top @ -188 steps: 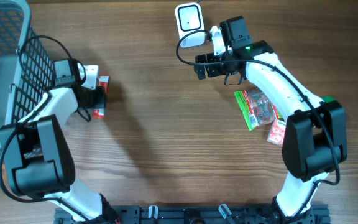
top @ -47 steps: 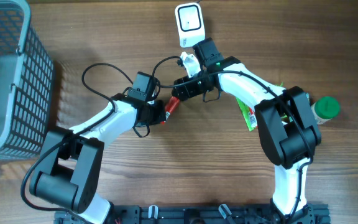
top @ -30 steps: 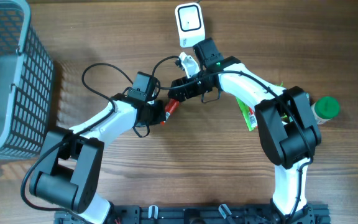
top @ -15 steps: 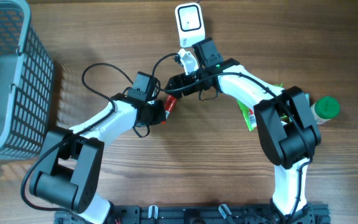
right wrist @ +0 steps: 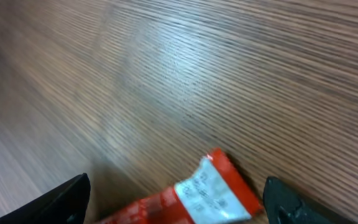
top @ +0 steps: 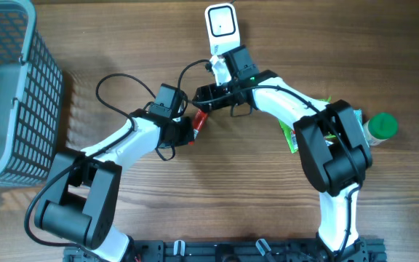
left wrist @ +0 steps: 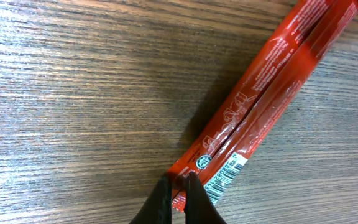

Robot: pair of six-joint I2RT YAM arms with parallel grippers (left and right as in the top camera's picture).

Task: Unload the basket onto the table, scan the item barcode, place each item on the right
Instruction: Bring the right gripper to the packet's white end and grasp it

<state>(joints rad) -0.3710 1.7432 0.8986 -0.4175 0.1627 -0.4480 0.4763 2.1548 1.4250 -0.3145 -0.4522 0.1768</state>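
The item is a long red packet [left wrist: 272,93] lying on the wooden table, its barcode [left wrist: 225,177] on a white patch near the lower end. My left gripper [left wrist: 178,190] is shut on that end; from overhead it [top: 188,131] sits just left of the packet [top: 198,121]. My right gripper [top: 204,100] hovers over the packet's other end, open. In the right wrist view that end, with its white label [right wrist: 210,190], lies between the wide-spread fingers [right wrist: 67,196], touching neither. A white scanner [top: 221,25] stands at the back centre.
A grey mesh basket [top: 6,87] fills the far left. Green snack packets [top: 292,135] and a green-capped bottle [top: 381,125] lie to the right, partly under the right arm. A black cable [top: 115,87] loops above the left arm.
The right gripper has come down over the packet's far end, its fingers still spread wide. The left gripper and the packet have moved toward the middle of the table.
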